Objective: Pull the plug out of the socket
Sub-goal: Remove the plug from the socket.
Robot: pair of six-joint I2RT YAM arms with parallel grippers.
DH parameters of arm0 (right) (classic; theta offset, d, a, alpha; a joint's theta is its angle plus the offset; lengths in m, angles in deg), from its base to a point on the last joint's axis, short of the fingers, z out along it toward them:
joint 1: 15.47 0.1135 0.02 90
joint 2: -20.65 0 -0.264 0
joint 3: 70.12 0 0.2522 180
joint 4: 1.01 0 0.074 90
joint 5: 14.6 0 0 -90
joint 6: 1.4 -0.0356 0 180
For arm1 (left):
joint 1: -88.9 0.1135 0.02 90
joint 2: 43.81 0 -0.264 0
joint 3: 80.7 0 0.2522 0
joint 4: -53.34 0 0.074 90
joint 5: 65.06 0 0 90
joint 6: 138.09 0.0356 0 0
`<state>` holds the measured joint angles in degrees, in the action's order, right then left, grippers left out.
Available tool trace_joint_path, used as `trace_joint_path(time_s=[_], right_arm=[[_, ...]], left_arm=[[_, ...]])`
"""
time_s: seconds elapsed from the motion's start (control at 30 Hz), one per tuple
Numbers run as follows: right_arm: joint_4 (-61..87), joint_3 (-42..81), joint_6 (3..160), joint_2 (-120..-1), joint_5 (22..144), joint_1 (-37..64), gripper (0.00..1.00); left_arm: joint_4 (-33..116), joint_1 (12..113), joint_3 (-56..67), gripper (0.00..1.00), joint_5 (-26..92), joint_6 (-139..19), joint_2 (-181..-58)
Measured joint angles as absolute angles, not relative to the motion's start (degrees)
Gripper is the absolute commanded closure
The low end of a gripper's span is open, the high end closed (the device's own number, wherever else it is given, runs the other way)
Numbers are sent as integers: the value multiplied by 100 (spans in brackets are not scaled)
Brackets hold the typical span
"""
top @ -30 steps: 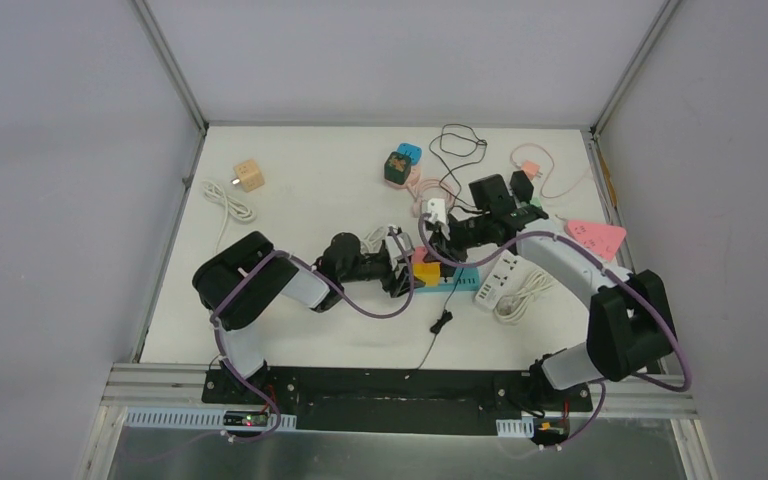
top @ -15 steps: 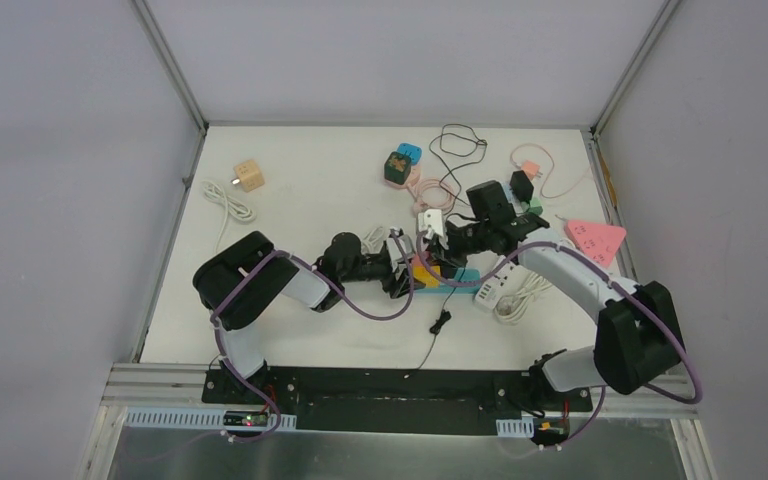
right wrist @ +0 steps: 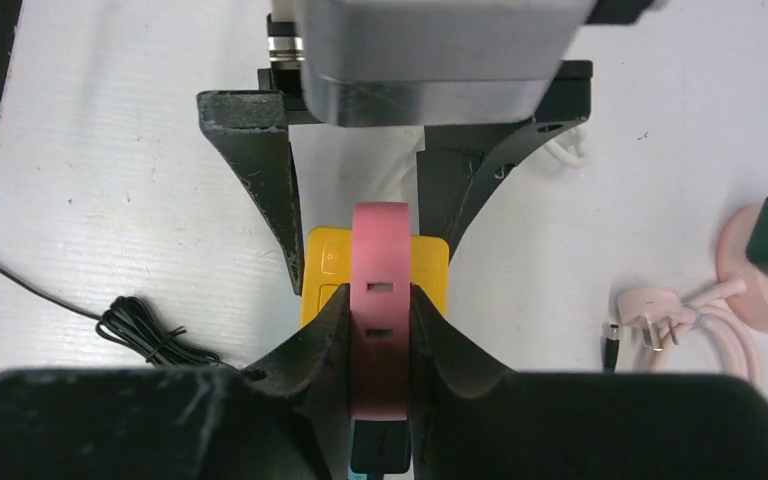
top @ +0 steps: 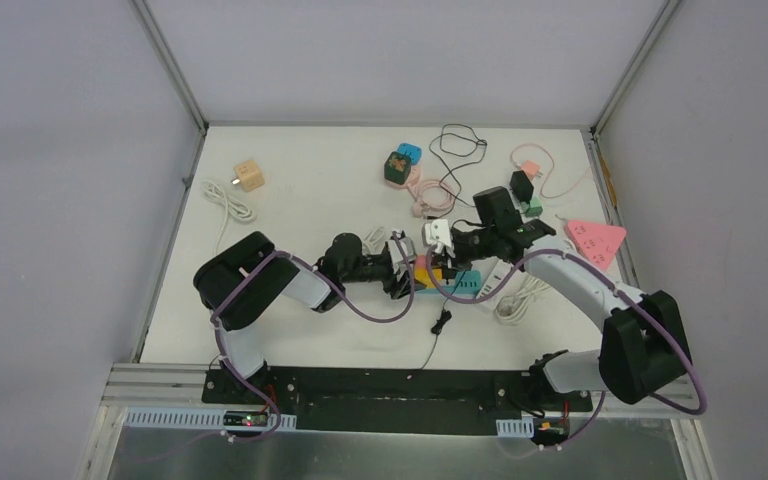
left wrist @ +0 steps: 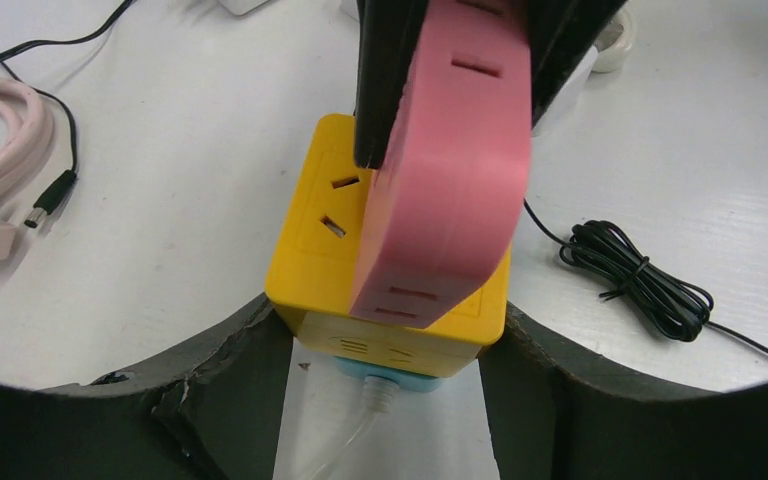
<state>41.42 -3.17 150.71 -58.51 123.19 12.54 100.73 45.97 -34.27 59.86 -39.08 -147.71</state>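
Table [top: 300,200]: white top.
Far left: wooden cube adapter [top: 249,175]; a white cable coil [top: 226,203] lies just beside it on the near side.
Far centre: dark green cube [top: 397,167] touching a blue block [top: 410,152]. A pink cord [top: 422,195] is coiled just in front of them, and a thin black wire [top: 457,145] loops to the right.
Far right: small pink adapter [top: 531,168] and black adapter [top: 521,186] close together.
Right edge: pink triangular strip [top: 596,238].
Front centre: bundled black cable [top: 441,322].

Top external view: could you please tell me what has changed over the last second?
The right gripper, clamped on the pink plug, moved toward the near edge, its elbow swinging outward. The left gripper stayed closed around the yellow socket cube; the plug is still seated.
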Motion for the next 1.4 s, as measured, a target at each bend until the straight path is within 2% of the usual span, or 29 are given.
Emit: trace_joint_path(time_s=[0.17,0.43,0.73,0.83,1.13,1.27,1.4], right_arm=[[4059,-398,14999,-5735,12164,1319,100],[4583,446,13792,-6675,12724,928,100],[4345,-206,14850,-5901,12352,1232,100],[4293,-206,14737,-5879,12225,1267,100],[4975,577,13838,-6878,13163,666,100],[4773,337,14105,-6563,12916,865,100],[4332,-206,14588,-5836,12153,1306,100]], left_arm=[[10066,4549,-3427,100,6001,-3903,-14773],[10070,4551,-3425,100,5994,-3971,-14773],[10062,4540,-3418,100,6029,-3864,-14775],[10060,4540,-3418,100,6064,-3866,-14775],[10060,4540,-3386,100,6067,-3858,-14782],[10057,4540,-3386,100,6069,-3836,-14784],[10033,4542,-3386,100,6106,-3818,-14784]])
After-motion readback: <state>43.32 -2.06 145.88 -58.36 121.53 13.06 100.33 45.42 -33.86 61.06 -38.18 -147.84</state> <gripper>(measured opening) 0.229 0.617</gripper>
